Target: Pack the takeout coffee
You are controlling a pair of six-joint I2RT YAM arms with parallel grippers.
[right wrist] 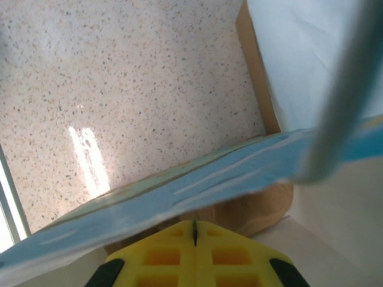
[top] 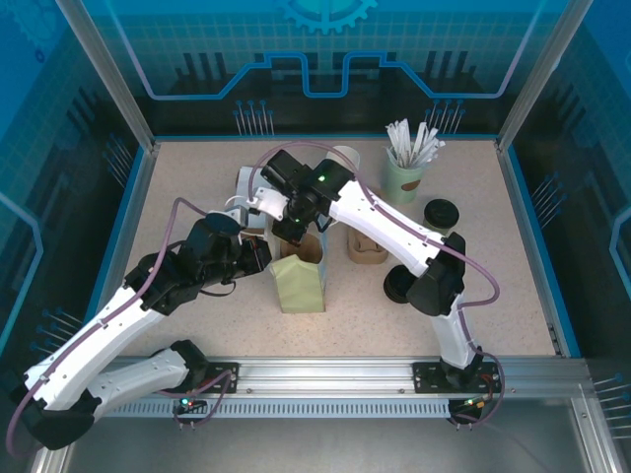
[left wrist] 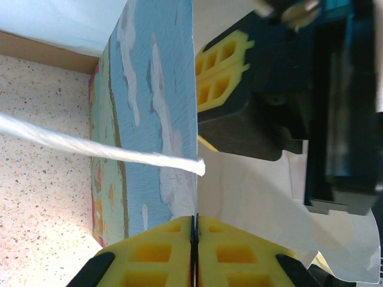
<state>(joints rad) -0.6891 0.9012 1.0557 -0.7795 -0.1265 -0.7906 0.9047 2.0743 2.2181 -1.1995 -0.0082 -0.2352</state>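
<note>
A paper bag printed in green and blue stands open mid-table. My left gripper is shut on its left rim; in the left wrist view the yellow fingertips pinch the blue wall. My right gripper is shut at the bag's far rim, and its yellow fingers show there too. In the right wrist view the gripper sits under the blue wall, above a brown pulp piece inside the bag. A white-rimmed cup stands behind the right arm, its sides hidden.
A mint-green cup of white-wrapped sticks stands at the back right. Black lids lie beside it. A brown pulp carrier sits right of the bag. A white rope handle crosses the left wrist view. Blue walls enclose the table.
</note>
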